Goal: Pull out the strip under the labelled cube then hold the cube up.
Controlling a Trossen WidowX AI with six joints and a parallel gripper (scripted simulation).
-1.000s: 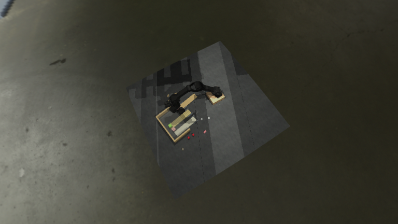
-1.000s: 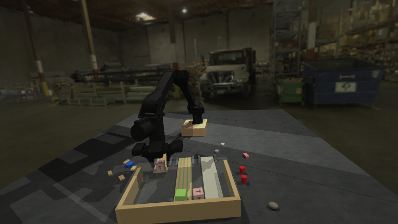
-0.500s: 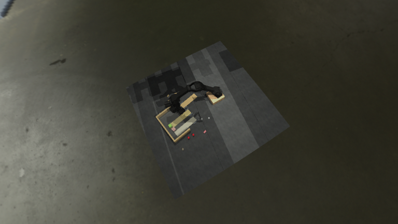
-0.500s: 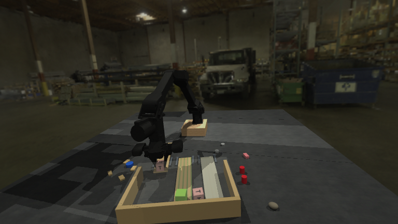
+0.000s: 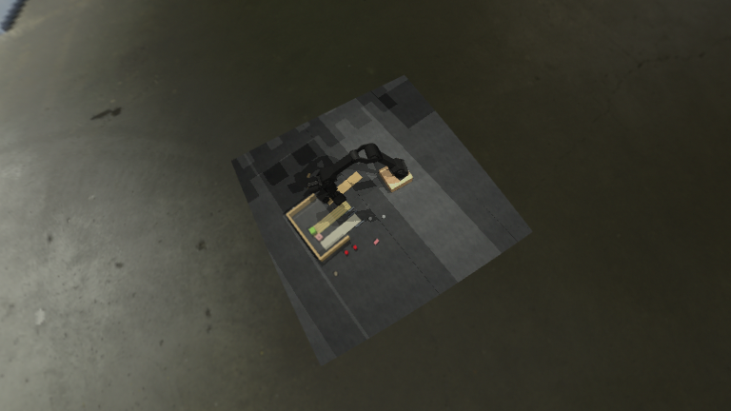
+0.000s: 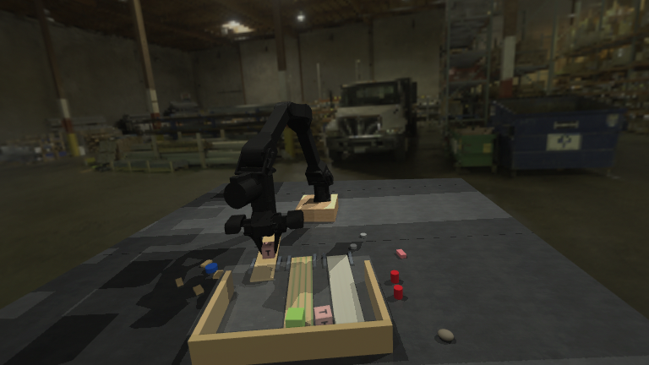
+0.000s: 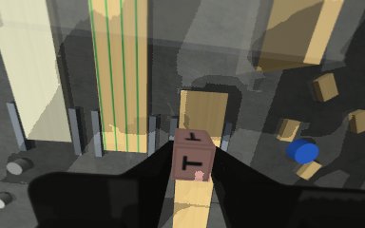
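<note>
Arm (image 6: 291, 124): black, six-joint, rose from its base, bent sharply at the elbow and reached forward and down, wrist pointed downward. Gripper (image 7: 192, 163): parallel-jaw, both black fingers pressed against opposite sides of the pink cube marked T (image 7: 191, 155), closed upon it.

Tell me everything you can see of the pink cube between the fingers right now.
The pink cube is small and matte, with a black T on its top face and another on the side facing the wrist camera. It sits upright between the two black fingers, which press its left and right sides. Under it lies the plain tan strip, pulled partly out of the wooden tray. Whether it has left the strip cannot be told.
</note>
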